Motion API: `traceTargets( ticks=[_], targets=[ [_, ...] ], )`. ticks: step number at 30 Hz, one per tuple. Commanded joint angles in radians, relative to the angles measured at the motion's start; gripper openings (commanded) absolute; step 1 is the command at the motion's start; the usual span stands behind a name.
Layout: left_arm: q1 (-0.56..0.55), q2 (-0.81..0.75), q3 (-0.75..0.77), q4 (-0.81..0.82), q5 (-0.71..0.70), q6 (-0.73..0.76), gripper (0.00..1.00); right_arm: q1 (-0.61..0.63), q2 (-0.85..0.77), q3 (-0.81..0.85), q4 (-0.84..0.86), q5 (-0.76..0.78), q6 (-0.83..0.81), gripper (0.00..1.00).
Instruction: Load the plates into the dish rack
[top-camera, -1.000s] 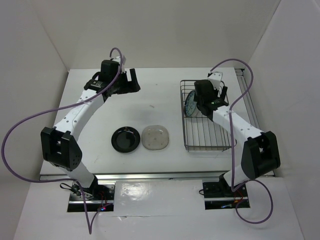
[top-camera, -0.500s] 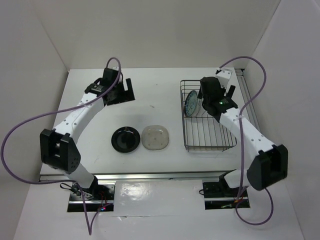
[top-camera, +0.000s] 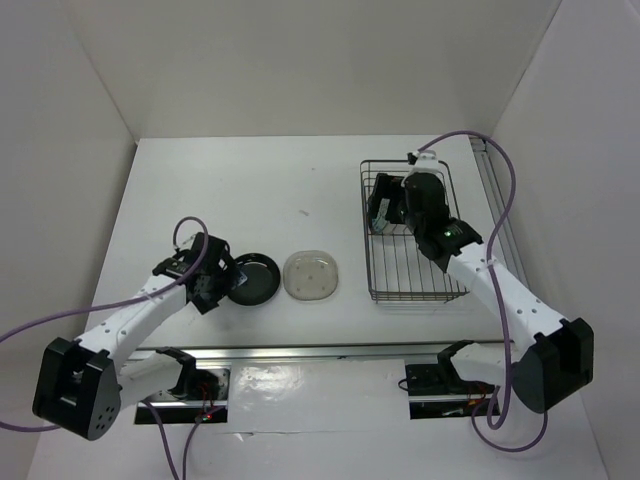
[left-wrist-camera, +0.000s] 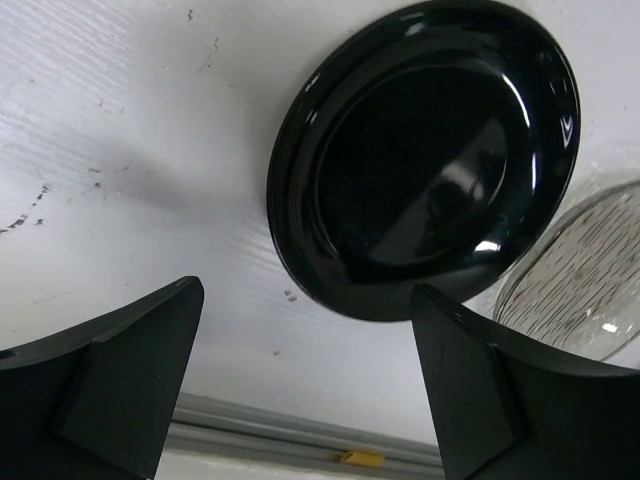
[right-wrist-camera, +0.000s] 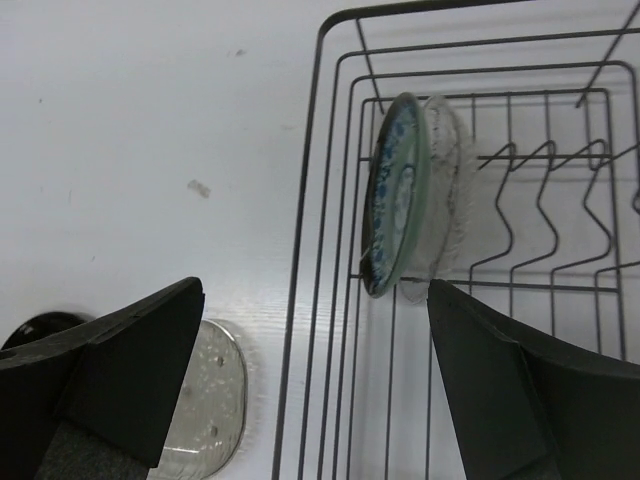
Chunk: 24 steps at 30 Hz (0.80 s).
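Observation:
The glossy black plate lies flat on the table, and fills the left wrist view. My left gripper is open and empty just left of it, its fingertips level with the near rim. The grey-beige plate lies right of the black one. The blue-green plate and the clear glass plate stand upright side by side in the dish rack. My right gripper hangs open and empty above the rack's left side.
The rack's left rim runs between my right fingers in the right wrist view, with the grey-beige plate at lower left. A metal rail runs along the table's front edge. White walls close in the table at back and sides.
My left arm has swung from the back left of the table down to the front, beside the black plate. My right gripper has shifted above the rack's left end.

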Motion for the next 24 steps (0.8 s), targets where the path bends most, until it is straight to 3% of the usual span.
traceTargets(
  ticks=[1, 10, 15, 19, 24],
  targets=[
    [-0.005, 0.015, -0.026, 0.111, -0.037, -0.106, 0.98, 0.032, 0.004, -0.004, 0.084, -0.083, -0.024, 1.00],
    [-0.005, 0.101, -0.101, 0.218, -0.087, -0.135, 0.88, 0.095, -0.015, -0.018, 0.114, -0.073, -0.024, 1.00],
    [-0.005, 0.123, -0.135, 0.267, -0.087, -0.157, 0.78, 0.104, -0.015, -0.018, 0.105, -0.073, -0.043, 1.00],
    [-0.005, 0.163, -0.135, 0.283, -0.087, -0.166, 0.64, 0.104, -0.015, -0.006, 0.105, -0.073, -0.043, 1.00],
    [-0.005, 0.218, -0.115, 0.265, -0.078, -0.184, 0.61, 0.104, -0.049, -0.015, 0.105, -0.053, -0.043, 1.00]
  ],
)
